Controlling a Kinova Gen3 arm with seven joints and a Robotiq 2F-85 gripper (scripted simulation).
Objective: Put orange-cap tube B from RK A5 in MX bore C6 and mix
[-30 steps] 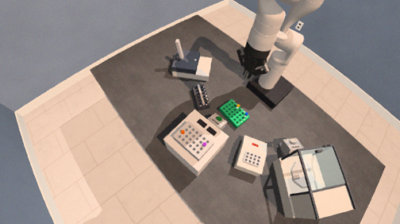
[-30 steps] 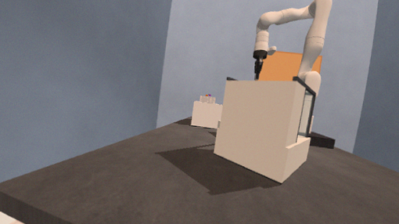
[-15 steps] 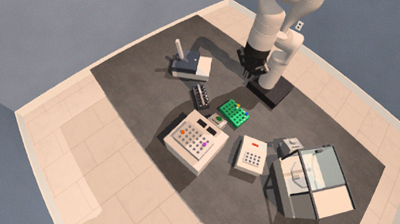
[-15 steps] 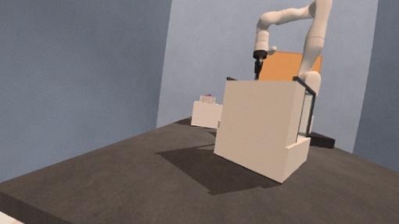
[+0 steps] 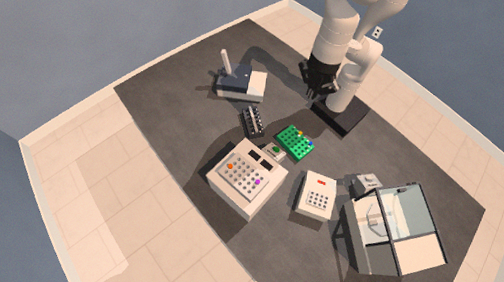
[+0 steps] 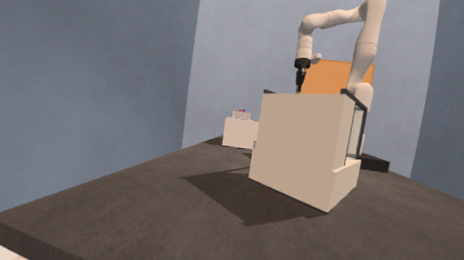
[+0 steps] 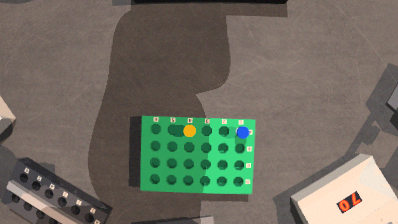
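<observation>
The mixer MX (image 5: 247, 176) is the wide beige box with a grey block of bores. An orange-capped tube (image 5: 229, 166) stands in a bore at its far left corner, and a purple-capped tube (image 5: 257, 181) stands in another. The two lamp windows (image 5: 260, 159) on its top look dark. A green round key (image 5: 276, 149) sits on the small sloped panel at its front. The green rack RK (image 7: 196, 154) holds a yellow-capped tube (image 7: 189, 131) and a blue-capped tube (image 7: 242, 132). My gripper (image 5: 318, 88) is open and empty, high above the bench near the arm's base; it also shows in the exterior view (image 6: 299, 82).
The dry block DB (image 5: 318, 194) with a red display stands right of the mixer. The glass-walled balance BAL (image 5: 394, 229) is further right. The dark magnet block MG (image 5: 253, 121) and the spectrophotometer SP (image 5: 239, 84) stand left of the rack.
</observation>
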